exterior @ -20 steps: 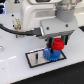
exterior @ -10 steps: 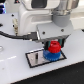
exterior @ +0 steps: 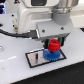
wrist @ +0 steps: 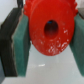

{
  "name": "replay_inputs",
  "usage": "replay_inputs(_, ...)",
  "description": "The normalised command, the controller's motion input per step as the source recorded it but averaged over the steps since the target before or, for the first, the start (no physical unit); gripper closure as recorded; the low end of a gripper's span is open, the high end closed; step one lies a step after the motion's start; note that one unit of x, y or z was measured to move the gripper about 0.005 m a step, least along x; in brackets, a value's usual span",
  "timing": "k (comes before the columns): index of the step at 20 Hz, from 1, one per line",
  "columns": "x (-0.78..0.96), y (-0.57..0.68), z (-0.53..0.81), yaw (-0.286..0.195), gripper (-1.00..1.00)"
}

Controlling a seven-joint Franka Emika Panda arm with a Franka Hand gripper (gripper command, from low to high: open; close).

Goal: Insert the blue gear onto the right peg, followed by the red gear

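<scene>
In the exterior view the blue gear lies flat on the black-framed grey base plate, at the plate's right end in that view. The right peg is hidden under the gears. My gripper is shut on the red gear and holds it directly on top of or just above the blue gear. I cannot tell if they touch. In the wrist view the red gear fills the picture between the two green finger pads, its hub hole showing.
The base plate sits on a white table. A black cable runs across the table behind the plate towards the arm. The robot's white body stands at the back.
The gripper has come down with the red gear, from above the plate to right over the blue gear. The blue gear has not moved.
</scene>
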Motion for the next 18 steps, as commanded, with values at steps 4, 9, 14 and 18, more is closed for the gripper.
replay_inputs(4,0.19,-0.12,-0.09,0.000,1.00)
replay_inputs(9,0.23,-0.12,0.00,0.000,1.00)
replay_inputs(14,0.15,-0.07,-0.03,0.000,1.00)
replay_inputs(18,0.15,-0.06,-0.19,0.000,1.00)
